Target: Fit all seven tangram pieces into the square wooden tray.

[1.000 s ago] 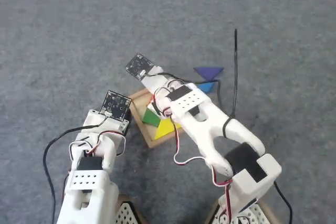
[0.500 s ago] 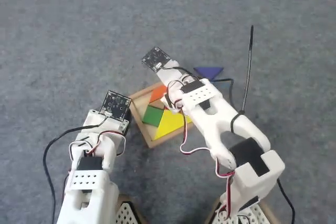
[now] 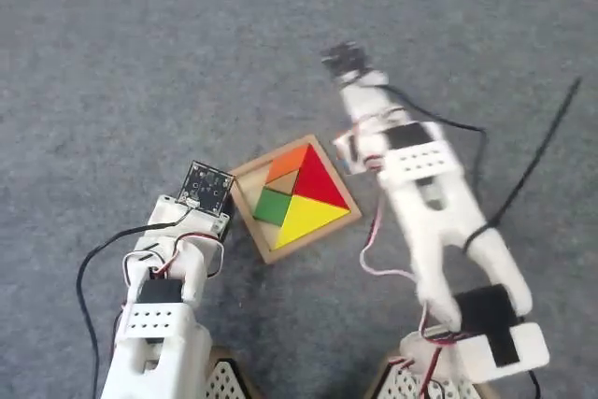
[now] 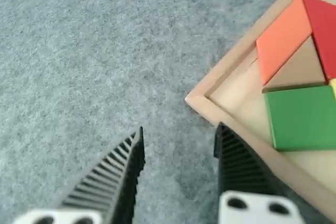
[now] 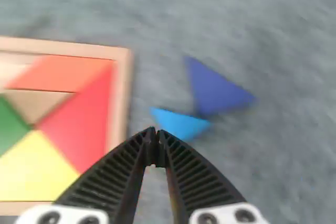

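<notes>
The right claw (image 5: 153, 148), pinched shut and empty, hovers just before the light-blue triangle piece (image 5: 178, 123) and dark-blue triangle piece (image 5: 215, 92) outside the square wooden tray (image 5: 124, 87), probably poised to collect them.

High view down over table (image 3: 112, 72), wrist views close above it, all sharing the tray (image 3: 272, 255)

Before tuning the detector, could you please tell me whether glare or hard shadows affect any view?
High view: no glare on the tray. Left wrist view: the green square shows no hotspot. Right wrist view: no hard shadow beside the dark blue triangle.
</notes>
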You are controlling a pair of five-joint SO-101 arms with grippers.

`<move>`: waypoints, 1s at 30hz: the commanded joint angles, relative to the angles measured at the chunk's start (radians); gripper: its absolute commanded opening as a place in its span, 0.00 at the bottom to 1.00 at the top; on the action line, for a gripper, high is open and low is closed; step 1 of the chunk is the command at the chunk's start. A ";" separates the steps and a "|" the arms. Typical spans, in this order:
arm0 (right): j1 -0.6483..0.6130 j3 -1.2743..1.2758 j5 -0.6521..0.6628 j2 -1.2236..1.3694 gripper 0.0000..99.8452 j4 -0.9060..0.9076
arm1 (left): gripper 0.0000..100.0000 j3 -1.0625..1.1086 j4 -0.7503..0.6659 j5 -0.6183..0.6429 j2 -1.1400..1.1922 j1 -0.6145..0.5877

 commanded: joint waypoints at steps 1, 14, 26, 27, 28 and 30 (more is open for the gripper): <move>0.030 -0.155 0.025 0.048 0.09 0.065 | 0.20 -0.008 0.005 0.008 -0.023 0.002; 0.030 -0.563 -0.356 0.544 0.12 0.242 | 0.20 -0.008 0.005 0.008 -0.023 0.000; 0.059 -0.609 -0.758 0.576 0.12 0.380 | 0.20 -0.008 0.005 0.008 -0.023 0.000; 0.056 -0.608 -0.758 0.576 0.12 0.397 | 0.20 -0.008 0.005 0.008 -0.023 0.000; 0.054 -0.608 -0.758 0.578 0.12 0.407 | 0.20 -0.008 0.005 0.008 -0.023 0.000; 0.054 -0.608 -0.758 0.578 0.12 0.412 | 0.20 -0.008 0.005 0.008 -0.023 0.002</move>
